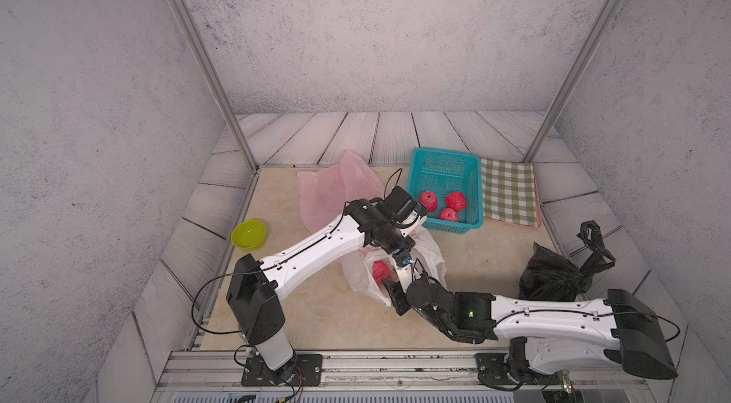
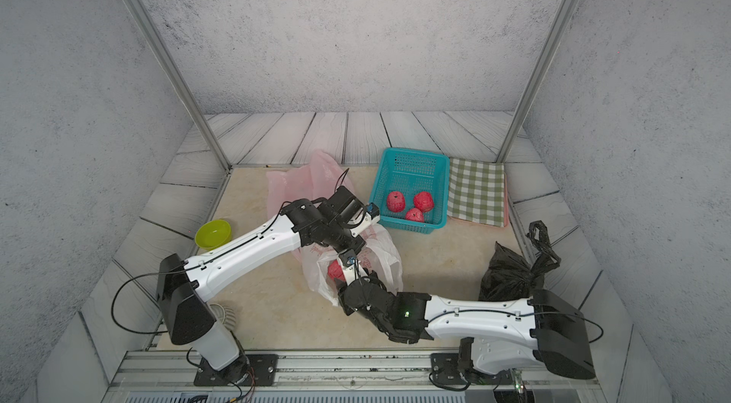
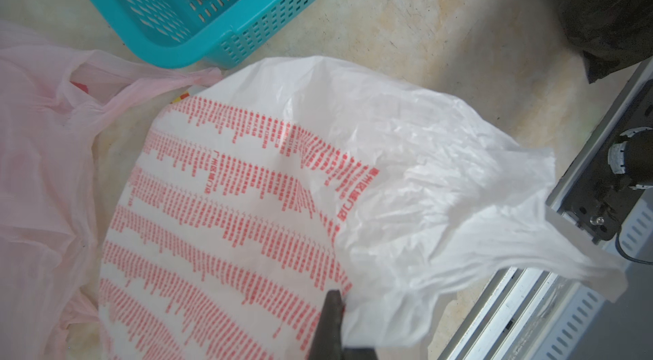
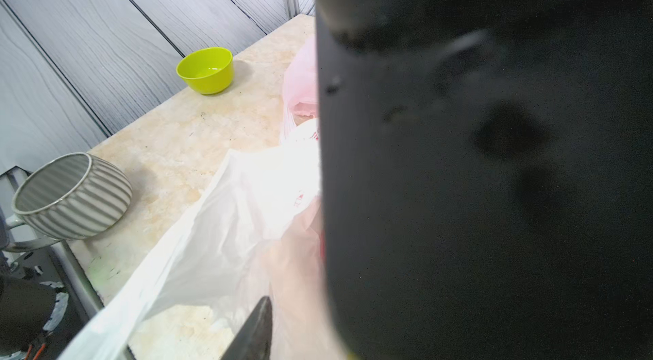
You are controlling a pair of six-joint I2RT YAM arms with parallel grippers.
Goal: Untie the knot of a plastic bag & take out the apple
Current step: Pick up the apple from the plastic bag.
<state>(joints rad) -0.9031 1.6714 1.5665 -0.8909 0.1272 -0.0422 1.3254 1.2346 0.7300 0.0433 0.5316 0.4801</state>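
A white plastic bag (image 1: 425,252) with red print (image 3: 229,199) lies mid-table, its mouth gaping toward the front; no knot shows on it. Inside it a red apple (image 1: 380,270) (image 2: 335,270) shows through the opening. My left gripper (image 1: 398,252) (image 3: 335,305) reaches down from above and is shut on the bag's upper edge, the film pinched against its black finger (image 3: 328,326). My right gripper (image 1: 395,292) sits at the bag's mouth just in front of the apple, jaws apart and empty. Only one of its fingers (image 4: 258,323) shows in the right wrist view; the left arm's black body blocks the rest.
A teal basket (image 1: 451,226) behind the bag holds three red apples. A limp pink bag (image 1: 336,191) lies back left, a checked cloth (image 1: 508,191) back right, a tied black bag (image 1: 553,274) at the right. A green bowl (image 1: 248,234) and a striped grey cup (image 4: 70,195) stand left.
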